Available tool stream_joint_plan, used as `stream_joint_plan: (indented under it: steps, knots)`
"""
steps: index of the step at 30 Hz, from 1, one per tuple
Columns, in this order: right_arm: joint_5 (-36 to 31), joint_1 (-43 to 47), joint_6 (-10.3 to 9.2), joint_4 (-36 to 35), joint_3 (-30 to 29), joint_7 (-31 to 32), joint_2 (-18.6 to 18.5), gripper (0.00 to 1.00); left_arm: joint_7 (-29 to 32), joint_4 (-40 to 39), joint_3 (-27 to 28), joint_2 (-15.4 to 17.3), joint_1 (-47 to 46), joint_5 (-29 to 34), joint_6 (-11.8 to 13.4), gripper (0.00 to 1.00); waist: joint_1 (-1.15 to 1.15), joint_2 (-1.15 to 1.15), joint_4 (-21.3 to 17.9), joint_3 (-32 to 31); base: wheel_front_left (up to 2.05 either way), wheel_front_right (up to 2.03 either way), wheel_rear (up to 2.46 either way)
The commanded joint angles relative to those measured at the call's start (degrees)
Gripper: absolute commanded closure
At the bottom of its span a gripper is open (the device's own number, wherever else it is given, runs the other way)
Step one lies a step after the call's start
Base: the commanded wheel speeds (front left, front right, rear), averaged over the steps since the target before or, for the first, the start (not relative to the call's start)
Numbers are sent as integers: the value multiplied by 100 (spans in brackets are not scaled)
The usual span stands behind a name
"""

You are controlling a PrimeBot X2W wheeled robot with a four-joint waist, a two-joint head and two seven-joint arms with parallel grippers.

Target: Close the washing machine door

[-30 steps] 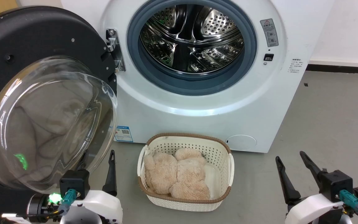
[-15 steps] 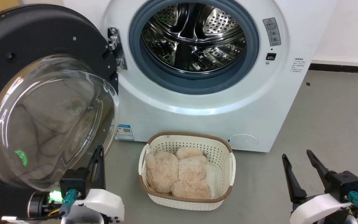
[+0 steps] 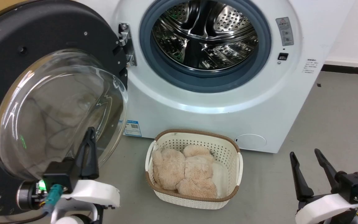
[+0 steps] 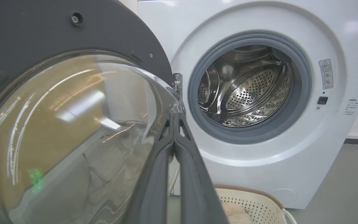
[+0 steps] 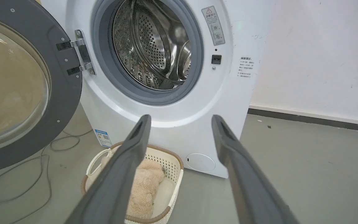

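Left claw [image 3: 89,133] pinched shut on nothing, right claw [image 3: 305,153] spread open.
Left claw tips sit in front of the door [image 3: 42,31] glass bulge; contact can't be told. Door is swung wide open, hinged on the washing machine [image 3: 216,102] left side. Right claw is low, apart from the machine. Basket [image 3: 194,133] with fluffy toy [image 3: 182,171] is on the floor [image 3: 337,109] just before the machine.

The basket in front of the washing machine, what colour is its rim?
Brown, on a cream basket; best seen in the head view.
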Motion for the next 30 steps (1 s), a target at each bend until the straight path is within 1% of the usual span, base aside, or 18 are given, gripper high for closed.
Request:
stream_joint_plan:
  steps: [1, 5, 7, 8, 13, 16, 23, 27, 30]
  knots:
    - [39, -73, 1, -5, -49, -59, 7, 0, -64, -96, 48, 3, -118, -54, 26, 100, 0, 0, 40, 14, 0, 0, 0]
    - [91, -83, 1, -7, -100, -107, 8, 0, -111, -274, 169, 3, -194, -168, 12, 100, 0, 0, 143, 40, 0, 0, 0]
    - [105, -86, 1, -1, -120, -131, 9, 0, -135, -347, 256, 3, -247, -365, 25, 100, 0, 0, 202, 55, 0, 0, 0]
    - [124, -92, 2, 4, -142, -155, 9, 0, -159, -400, 387, 3, -303, -463, -8, 100, 0, 0, 265, 71, 0, 0, 0]
    - [168, -107, 2, 20, -216, -215, 10, 0, -219, -562, 695, 4, -463, -533, -116, 100, 0, 0, 441, 108, 0, 0, 0]
    - [190, -128, 2, 28, -267, -262, 11, 0, -267, -624, 990, 4, -645, -733, -188, 100, 0, 0, 599, 152, 0, 0, 0]
    - [220, -179, 2, 53, -360, -346, 12, 0, -351, -570, 1562, 5, -1053, -1083, -387, 100, 0, 0, 900, 248, 0, 0, 0]
    - [242, -209, 2, 64, -403, -393, 13, 0, -398, -365, 1799, 7, -1329, -1297, -500, 100, 0, 0, 1067, 311, 0, 0, 0]
    - [259, -236, 2, 71, -448, -429, 14, 0, -434, -123, 1963, 68, -1602, -1544, -567, 100, 0, 0, 1186, 364, 0, 0, 0]
